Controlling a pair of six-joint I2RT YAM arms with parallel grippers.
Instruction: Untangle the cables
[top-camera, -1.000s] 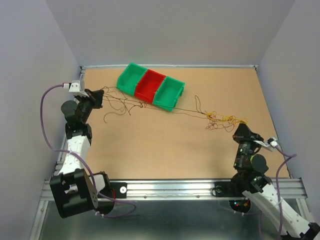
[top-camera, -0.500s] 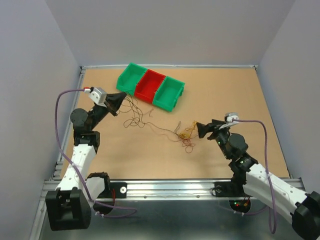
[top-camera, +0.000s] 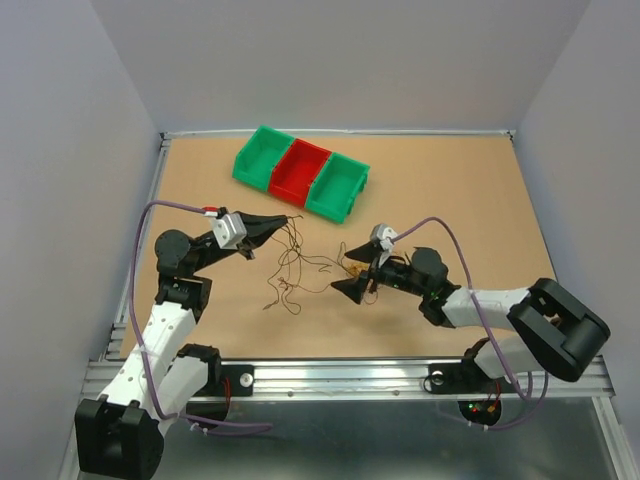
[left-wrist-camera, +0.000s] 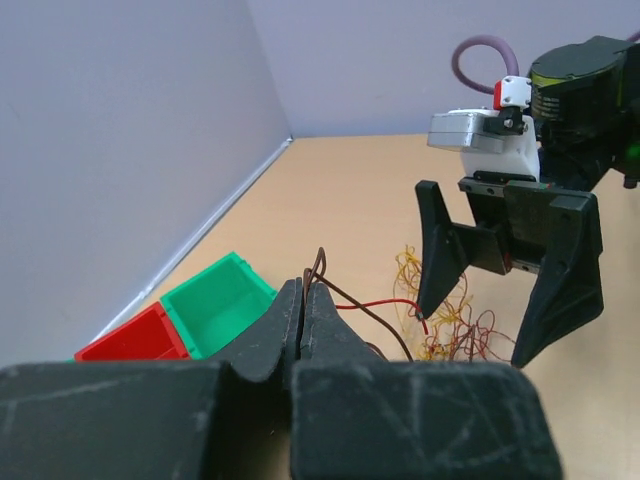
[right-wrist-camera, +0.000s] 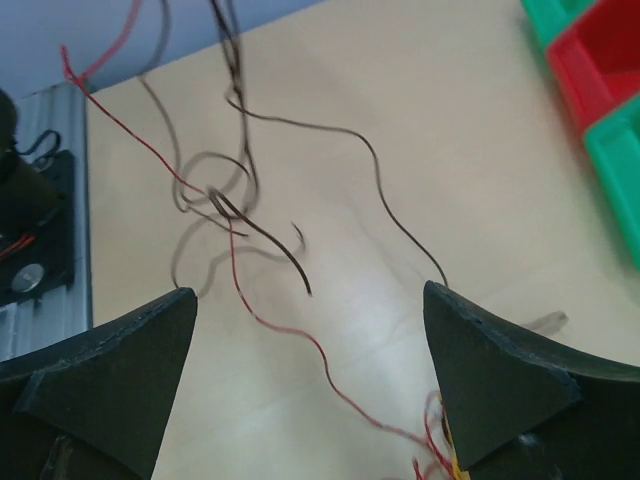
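Since half a second ago both arms have swung inward, and the cables (top-camera: 296, 266) have bunched nearer the middle of the table (top-camera: 480, 200) as the gap between the arms closed. The left pincer (top-camera: 285, 221) has left the bins (top-camera: 300, 175) and now points toward the right arm. It is clenched, and in the left wrist view a dark brown-red strand (left-wrist-camera: 352, 304) loops out from between its pressed fingertips (left-wrist-camera: 303, 318).

The right pincer (top-camera: 352, 270) has slid left and stands released, jaws spread wide. The orange-yellow clump (top-camera: 361, 267) sits between the two fingers – whether it touches them cannot be told. From there thin dark and red strands (right-wrist-camera: 240, 215) trail over the table toward the left pincer – loose and curly, not taut
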